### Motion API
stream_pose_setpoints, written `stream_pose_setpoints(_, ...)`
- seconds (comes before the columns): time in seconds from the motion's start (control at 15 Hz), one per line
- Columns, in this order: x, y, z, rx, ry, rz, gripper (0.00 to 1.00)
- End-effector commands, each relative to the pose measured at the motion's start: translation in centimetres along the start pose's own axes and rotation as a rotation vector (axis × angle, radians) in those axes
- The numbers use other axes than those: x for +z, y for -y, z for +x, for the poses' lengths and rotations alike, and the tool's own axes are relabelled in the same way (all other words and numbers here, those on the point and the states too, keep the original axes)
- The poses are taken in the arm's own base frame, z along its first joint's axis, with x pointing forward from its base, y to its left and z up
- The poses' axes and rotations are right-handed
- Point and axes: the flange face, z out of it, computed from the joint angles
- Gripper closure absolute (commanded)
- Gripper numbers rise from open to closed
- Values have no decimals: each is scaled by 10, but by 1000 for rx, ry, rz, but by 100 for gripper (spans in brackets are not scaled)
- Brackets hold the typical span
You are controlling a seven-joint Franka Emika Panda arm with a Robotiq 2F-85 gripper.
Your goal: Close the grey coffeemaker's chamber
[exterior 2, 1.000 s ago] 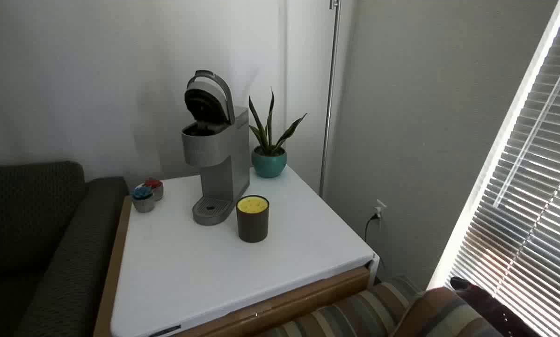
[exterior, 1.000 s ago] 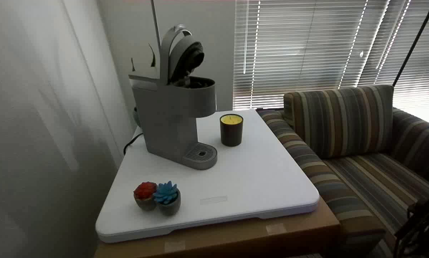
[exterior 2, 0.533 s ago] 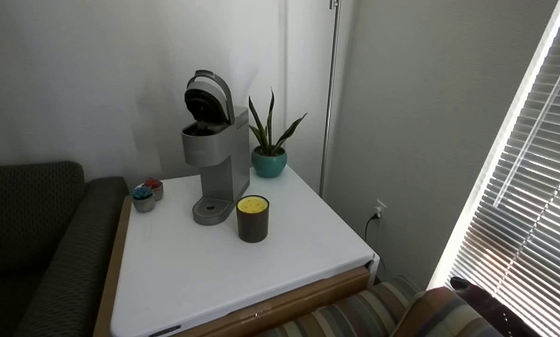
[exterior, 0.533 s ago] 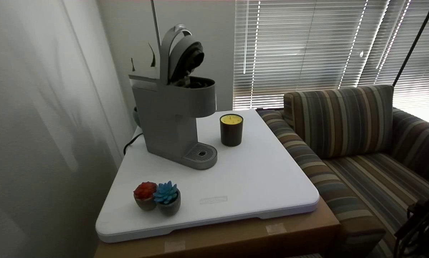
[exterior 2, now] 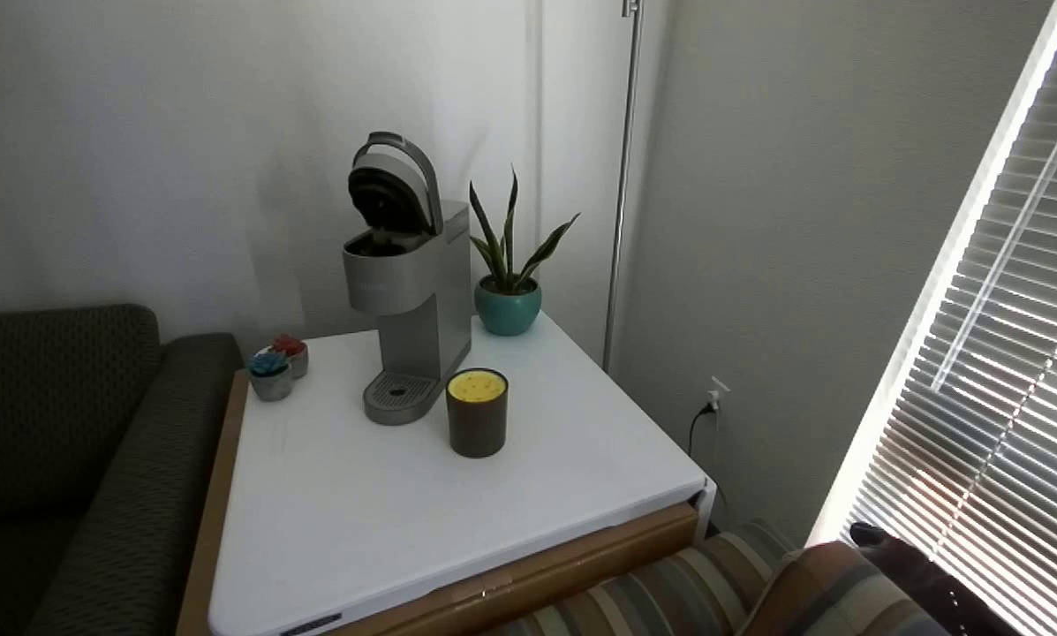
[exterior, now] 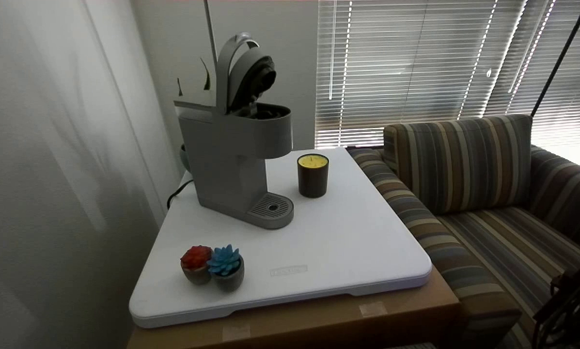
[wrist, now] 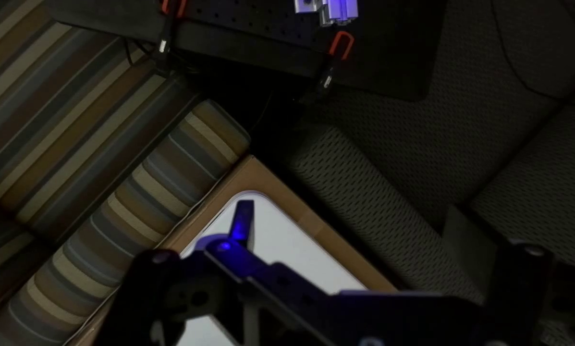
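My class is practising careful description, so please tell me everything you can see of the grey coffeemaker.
The grey coffeemaker is tall and boxy, smooth like plastic. The chamber's rounded head, dark underneath, is tilted up beneath an arched handle, leaving the dark cavity open. A rounded, grated drip base juts out in front; a dark cord shows at the rear. It stands upright on the white tabletop, the one thing plainly touching it.

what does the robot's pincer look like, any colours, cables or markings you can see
In the wrist view, the pincer is near black, with angular jointed links, round fastener heads and small holes. One narrow finger shows a vivid blue sheen, perhaps from light. I can make out no lettering or cable on the pincer. The arm itself isn't clear enough to describe.
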Motion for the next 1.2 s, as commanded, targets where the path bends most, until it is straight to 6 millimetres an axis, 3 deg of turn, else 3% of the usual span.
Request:
stream_pose_setpoints(0.0,0,0,0,0,1,0,0)
stream_pose_setpoints(0.93,-1,1,-2,25,29,-17,0)
stream_pose_setpoints(1.13,-4,-1,13,76,30,-40,0)
